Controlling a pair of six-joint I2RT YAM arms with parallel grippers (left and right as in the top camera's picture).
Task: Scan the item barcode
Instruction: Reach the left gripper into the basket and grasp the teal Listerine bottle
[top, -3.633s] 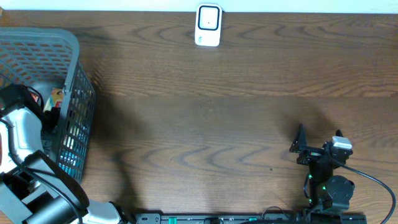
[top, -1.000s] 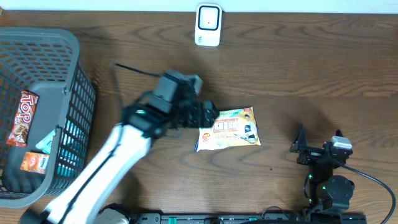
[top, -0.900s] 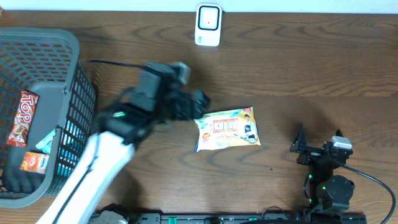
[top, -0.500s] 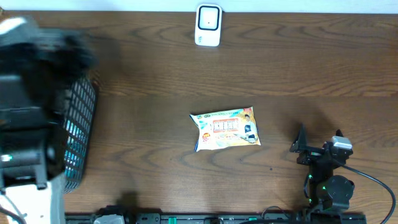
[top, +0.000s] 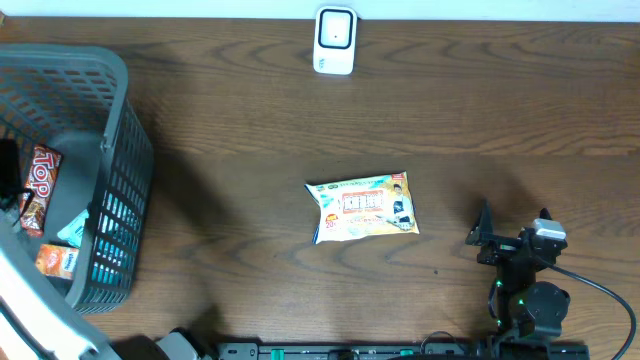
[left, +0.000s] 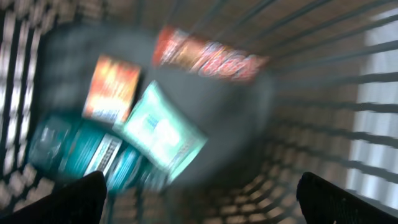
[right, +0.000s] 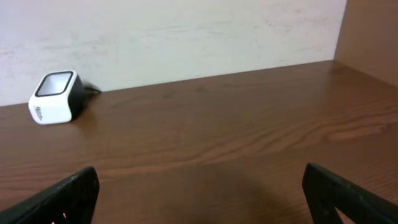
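at the left, the basket (top: 118, 120) held several snacks; the left gripper (left: 199, 196), jaws wide and empty, had swung back over it after leaving the snack packet (top: 363, 207) flat mid-table, well apart from the scanner (top: 335, 41) at the far edge; the packet likely awaited scanning; at the near right, the right gripper (right: 202, 196) rested open and empty.

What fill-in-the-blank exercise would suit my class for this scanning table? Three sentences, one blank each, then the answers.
The red Top bar lies inside the grey ____.
Of the things on the table, the ____ lies nearest the right gripper.
The left gripper and the right gripper both stand ____.
Missing words: basket; snack packet; open.
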